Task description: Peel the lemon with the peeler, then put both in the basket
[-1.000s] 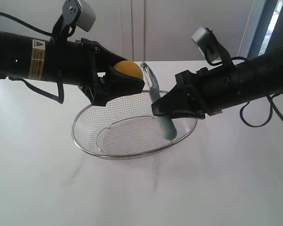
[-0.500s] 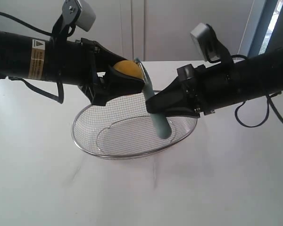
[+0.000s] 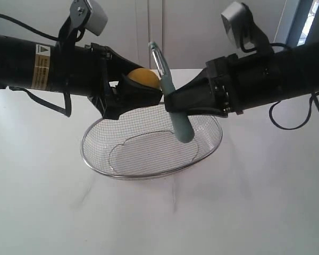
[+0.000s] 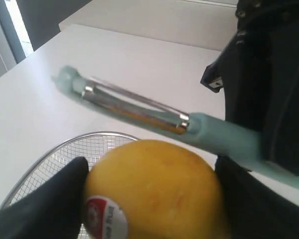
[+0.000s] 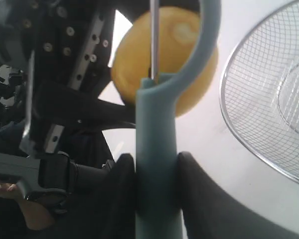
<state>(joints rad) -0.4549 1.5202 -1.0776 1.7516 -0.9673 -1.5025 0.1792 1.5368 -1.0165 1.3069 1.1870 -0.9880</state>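
Note:
The yellow lemon (image 3: 144,78) (image 4: 157,191) (image 5: 185,48) with its red-and-white sticker (image 4: 104,219) is held above the basket (image 3: 95,159) by my left gripper (image 3: 143,93), which is shut on it. My right gripper (image 3: 173,103) is shut on the peeler (image 3: 169,90) (image 5: 157,164) by its pale teal handle. The metal blade head (image 4: 134,107) lies right beside the lemon, at its far side as the left wrist view shows it. The handle's lower end hangs over the basket's mesh.
The silver wire basket (image 5: 249,129) stands on a white table (image 3: 244,202) under both grippers. Both black arms (image 3: 42,66) (image 3: 276,79) reach in from the sides above it. A white wall and a window edge are behind.
My right gripper has risen and carried the peeler upward, so its blade head now stands above and beside the lemon. The left gripper and lemon have stayed put.

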